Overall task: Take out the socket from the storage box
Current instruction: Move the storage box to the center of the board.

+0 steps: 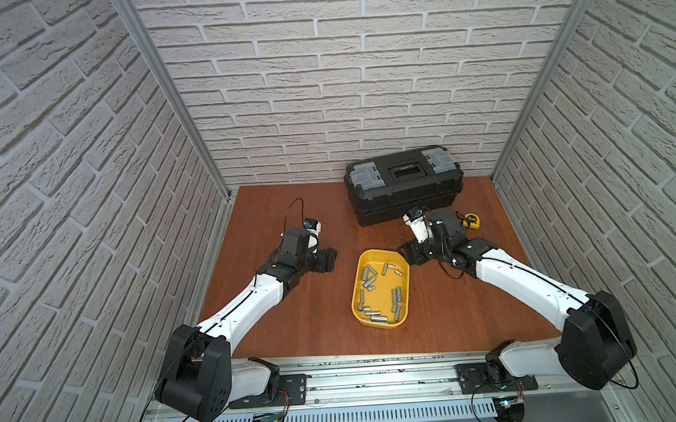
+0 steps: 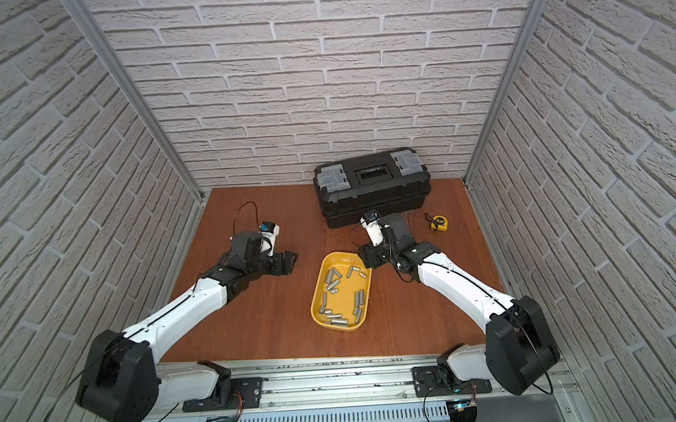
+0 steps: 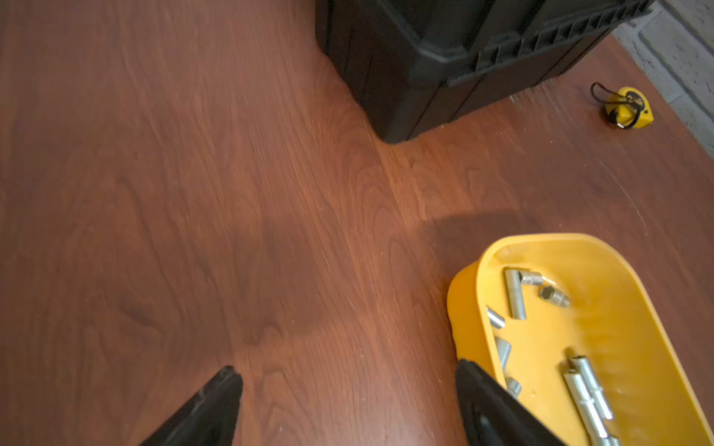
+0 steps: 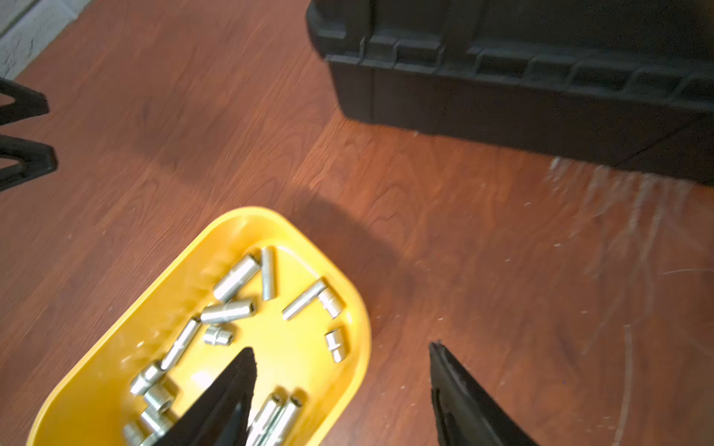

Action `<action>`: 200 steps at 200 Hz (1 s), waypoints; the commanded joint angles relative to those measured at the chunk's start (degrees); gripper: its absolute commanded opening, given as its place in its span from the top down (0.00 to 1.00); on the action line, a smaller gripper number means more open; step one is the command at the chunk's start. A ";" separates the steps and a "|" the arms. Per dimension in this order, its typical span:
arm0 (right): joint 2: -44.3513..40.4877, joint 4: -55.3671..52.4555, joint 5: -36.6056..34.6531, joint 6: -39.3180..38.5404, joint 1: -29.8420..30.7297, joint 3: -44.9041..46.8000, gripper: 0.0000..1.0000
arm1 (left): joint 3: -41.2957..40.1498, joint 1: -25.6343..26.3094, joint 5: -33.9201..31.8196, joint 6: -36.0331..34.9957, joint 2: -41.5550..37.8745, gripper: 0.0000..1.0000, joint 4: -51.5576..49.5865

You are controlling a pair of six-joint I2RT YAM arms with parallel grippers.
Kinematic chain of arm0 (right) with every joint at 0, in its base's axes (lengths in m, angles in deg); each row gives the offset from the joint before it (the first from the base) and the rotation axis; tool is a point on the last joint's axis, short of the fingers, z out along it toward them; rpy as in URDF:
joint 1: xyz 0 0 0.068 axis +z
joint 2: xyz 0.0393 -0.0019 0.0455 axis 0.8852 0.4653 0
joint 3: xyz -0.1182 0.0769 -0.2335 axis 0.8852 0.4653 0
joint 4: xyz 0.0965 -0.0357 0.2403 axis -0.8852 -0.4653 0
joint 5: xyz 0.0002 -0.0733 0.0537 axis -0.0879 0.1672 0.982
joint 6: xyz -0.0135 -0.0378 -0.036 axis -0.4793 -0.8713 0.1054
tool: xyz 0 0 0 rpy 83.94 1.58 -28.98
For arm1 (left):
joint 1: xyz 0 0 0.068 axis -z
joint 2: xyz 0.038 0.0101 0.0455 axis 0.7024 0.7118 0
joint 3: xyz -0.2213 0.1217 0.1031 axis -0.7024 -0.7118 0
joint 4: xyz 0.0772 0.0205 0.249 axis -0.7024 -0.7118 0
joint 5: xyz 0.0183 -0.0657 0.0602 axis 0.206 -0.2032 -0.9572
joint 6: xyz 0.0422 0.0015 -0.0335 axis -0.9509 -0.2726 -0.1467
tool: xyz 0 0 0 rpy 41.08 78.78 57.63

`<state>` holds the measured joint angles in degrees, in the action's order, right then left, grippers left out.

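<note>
likely hard, slick, roll-prone shiny steel cylinder sockets (image 4: 235,278) in shallow yellow plastic tub (image 4: 239,216); pinch mid-barrel. left gripper (image 3: 346,368), right gripper (image 4: 340,347): fingers spread, empty.

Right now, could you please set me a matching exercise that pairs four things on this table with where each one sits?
Things:
1. toolbox
2. tape measure
3. sockets
4. yellow tub

Places:
a. lying loose inside the yellow tub
b. in the middle of the table, in front of the toolbox
c. against the back wall, lid shut
d. on the table, just right of the toolbox

Pairs: 1-c, 2-d, 3-a, 4-b
</note>
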<state>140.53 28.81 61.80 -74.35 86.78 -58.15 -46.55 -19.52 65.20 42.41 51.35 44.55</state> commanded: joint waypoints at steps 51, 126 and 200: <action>13.65 -2.40 -1.01 3.26 6.99 -8.84 0.50 | -0.60 4.36 6.54 4.72 5.68 0.14 1.63; 24.74 -4.46 -0.58 3.51 10.02 -15.10 0.65 | 0.57 9.32 3.73 7.92 9.11 0.19 2.29; 30.89 -3.94 0.30 3.74 10.69 -17.17 0.72 | -0.71 12.01 1.75 14.03 10.65 0.25 5.41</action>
<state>170.02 24.53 61.36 -71.09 96.68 -73.56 -47.23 -8.72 68.70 53.89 61.16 47.45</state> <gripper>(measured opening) 0.284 0.760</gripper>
